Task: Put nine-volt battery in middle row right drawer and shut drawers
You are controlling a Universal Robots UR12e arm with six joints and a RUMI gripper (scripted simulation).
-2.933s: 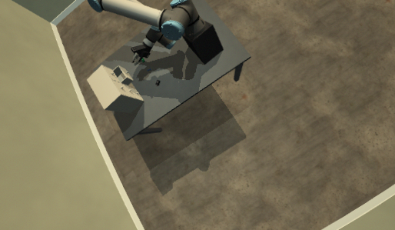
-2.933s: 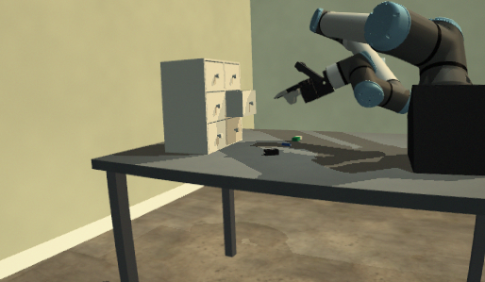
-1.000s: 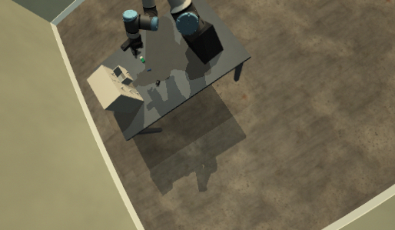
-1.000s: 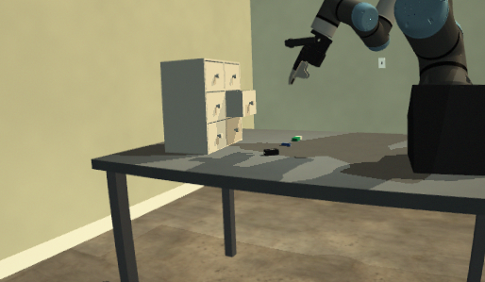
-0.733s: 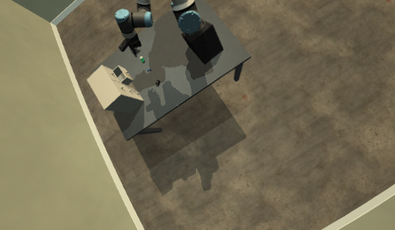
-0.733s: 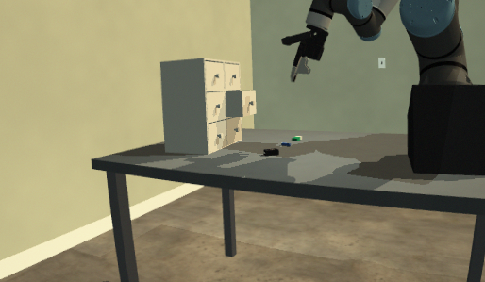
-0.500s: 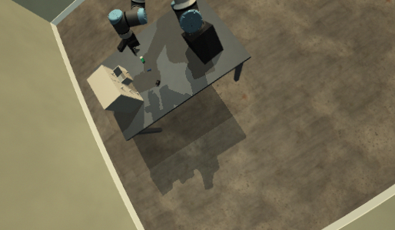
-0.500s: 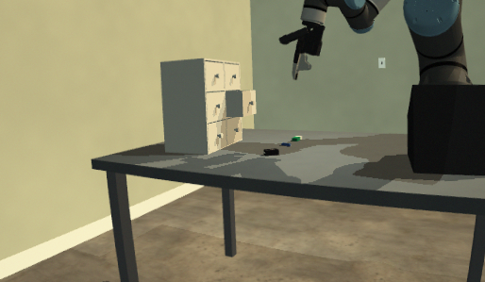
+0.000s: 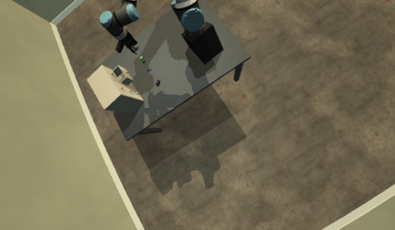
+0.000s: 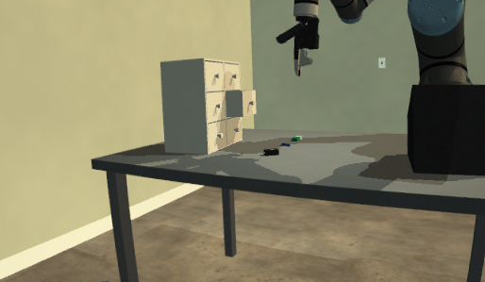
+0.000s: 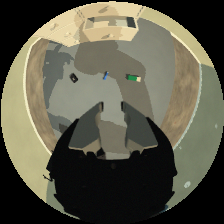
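The gripper [image 9: 135,50] [image 10: 302,67] [image 11: 112,106] hangs high above the table, fingers pointing down and part-way apart, nothing between them. A green block with a cream end [image 9: 142,59] [image 10: 296,139] [image 11: 133,78] lies on the table ahead of the fingers, a little right in the wrist view. It looks most like the nine-volt battery, but it is too small to be certain. The chest [image 9: 103,86] [image 10: 184,106] stands upright. Its right middle drawer [image 9: 126,78] [image 10: 249,103] [image 11: 111,34] is pulled out; the part of its inside that shows looks empty. The other drawers look shut.
A small blue thing [image 9: 149,70] [image 10: 285,144] [image 11: 106,75] lies between the green block and a small black thing [image 9: 157,83] [image 10: 271,152] [image 11: 74,77]. The arm's black base [image 9: 204,44] [image 10: 445,129] stands across the table [image 10: 326,167] from the chest. A wall is behind the chest.
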